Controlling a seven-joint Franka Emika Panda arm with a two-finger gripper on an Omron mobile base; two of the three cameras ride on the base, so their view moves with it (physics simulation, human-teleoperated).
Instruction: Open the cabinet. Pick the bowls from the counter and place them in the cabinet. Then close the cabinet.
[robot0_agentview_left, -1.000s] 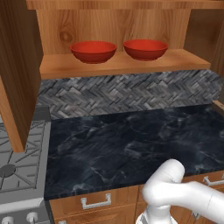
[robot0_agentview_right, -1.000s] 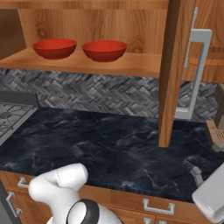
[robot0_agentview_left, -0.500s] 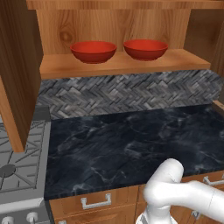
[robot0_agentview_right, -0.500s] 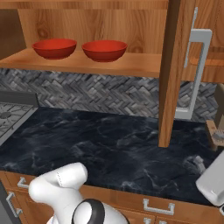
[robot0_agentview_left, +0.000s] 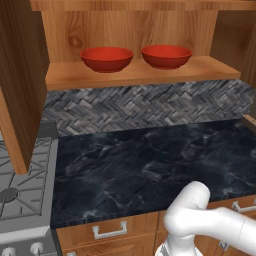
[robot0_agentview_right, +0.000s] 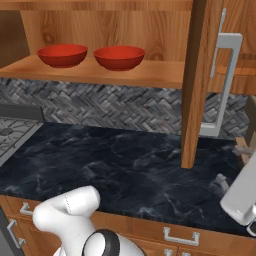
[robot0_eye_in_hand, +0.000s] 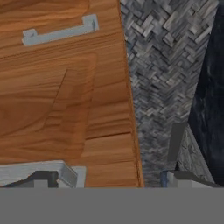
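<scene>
Both red bowls (robot0_agentview_left: 106, 58) (robot0_agentview_left: 166, 56) sit side by side on the shelf of the open cabinet (robot0_agentview_right: 150, 75), well away from the hand, above the dark marbled counter (robot0_agentview_left: 150, 165). Since a second ago the arm's white forearm (robot0_agentview_right: 243, 192) has pushed further into the right edge of the right base view; bowls and doors have not shifted. In the hand view the gripper (robot0_eye_in_hand: 109, 179) faces a panelled door (robot0_eye_in_hand: 65, 100) with its silver handle (robot0_eye_in_hand: 61, 31), fingertips spread apart, nothing between them, herringbone backsplash (robot0_eye_in_hand: 162, 65) beside it.
</scene>
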